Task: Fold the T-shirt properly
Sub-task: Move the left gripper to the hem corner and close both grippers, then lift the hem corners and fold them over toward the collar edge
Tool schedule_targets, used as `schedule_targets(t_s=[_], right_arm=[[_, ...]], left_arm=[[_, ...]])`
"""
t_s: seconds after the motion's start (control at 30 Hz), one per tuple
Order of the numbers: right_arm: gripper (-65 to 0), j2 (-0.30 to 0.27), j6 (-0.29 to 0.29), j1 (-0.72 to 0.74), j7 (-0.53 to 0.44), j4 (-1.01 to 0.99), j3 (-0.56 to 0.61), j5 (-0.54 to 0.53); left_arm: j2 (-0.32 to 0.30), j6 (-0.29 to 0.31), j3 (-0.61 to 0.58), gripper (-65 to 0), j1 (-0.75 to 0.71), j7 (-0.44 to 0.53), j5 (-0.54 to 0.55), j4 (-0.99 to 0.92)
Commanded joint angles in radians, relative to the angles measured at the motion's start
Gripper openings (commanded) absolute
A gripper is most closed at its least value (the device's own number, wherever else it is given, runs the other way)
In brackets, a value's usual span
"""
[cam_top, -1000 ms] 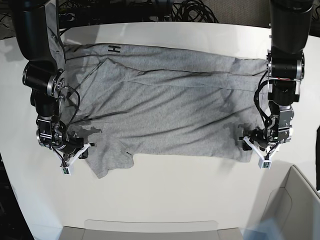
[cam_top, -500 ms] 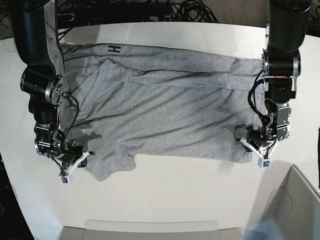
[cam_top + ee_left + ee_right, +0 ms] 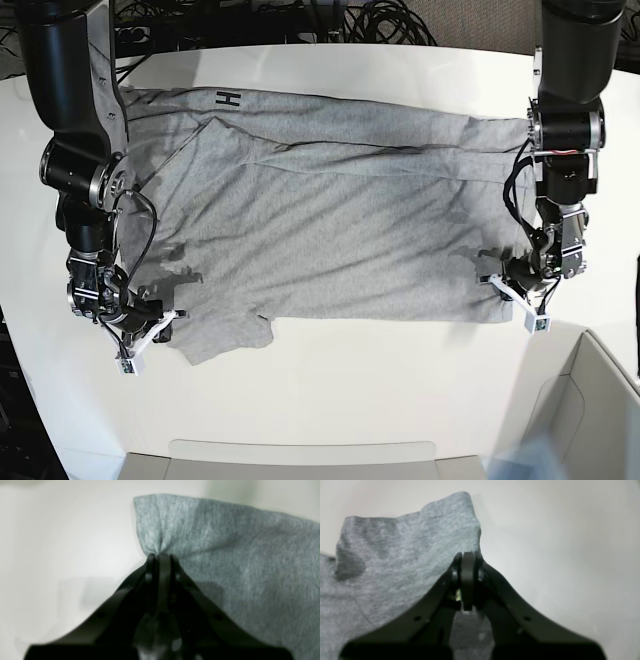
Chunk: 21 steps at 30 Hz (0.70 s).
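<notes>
On the base view's left, the right tool (image 3: 150, 335) pinches a near corner of the T-shirt (image 3: 330, 220), spread flat on the worktop (image 3: 340, 390) between both tools. The left tool (image 3: 515, 290) clamps the opposite near corner. Likely next: lift both corners together and carry them over.

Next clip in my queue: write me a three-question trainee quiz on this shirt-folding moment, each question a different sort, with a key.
1. True or false: the left gripper is open and clear of the heather-grey cotton T-shirt.
2. Where does the right gripper hold the shirt? A) the collar B) a corner of the near edge C) the middle of the chest
3. Fill in: in the base view, the black block letter visible near the garment's far edge is ___.

Key
1. False: its jaws are pinched on a corner of the fabric.
2. B: the wrist view shows cloth gathered at the closed tips, with the bare white table beside it.
3. H.
</notes>
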State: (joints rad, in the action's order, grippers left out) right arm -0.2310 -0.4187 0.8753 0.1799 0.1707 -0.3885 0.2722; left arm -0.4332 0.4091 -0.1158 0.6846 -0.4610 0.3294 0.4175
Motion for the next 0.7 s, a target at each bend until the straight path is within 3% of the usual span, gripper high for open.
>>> schedule_targets(t_s=[0.0,0.13,0.23,0.4,0.53,0.67], right_arm=[[-65.0,-0.006,0.001,0.034,-0.029,0.039,0.001,-0.014],[-65.0,0.020,0.001,0.002,-0.021,0.111,0.001,-0.014],[-65.0,0.026,-0.006,-0.028,0.050,0.218,0.001,-0.020],[-65.0,0.088,-0.010,-0.129,0.100,0.470,0.001,-0.015],[-65.0,0.114,-0.065,-0.169,0.217,0.620,-0.003,-0.020],[-65.0,0.135,-0.078,-0.235,0.247,0.766,-0.003,-0.021]], left_arm=[[-0.022,-0.014,0.003,-65.0,0.019,-0.022,-0.013,0.005],[-0.023,-0.014,0.003,-65.0,0.010,-0.043,-0.013,0.083],[-0.037,-0.014,0.008,-65.0,-0.047,-0.118,-0.013,0.231],[-0.040,-0.014,0.172,-65.0,-0.181,-0.190,-0.013,0.536],[-0.040,-0.013,0.196,-65.0,-0.248,-0.259,-0.013,0.690],[-0.040,-0.013,0.206,-65.0,-0.282,-0.279,-0.013,0.736]])
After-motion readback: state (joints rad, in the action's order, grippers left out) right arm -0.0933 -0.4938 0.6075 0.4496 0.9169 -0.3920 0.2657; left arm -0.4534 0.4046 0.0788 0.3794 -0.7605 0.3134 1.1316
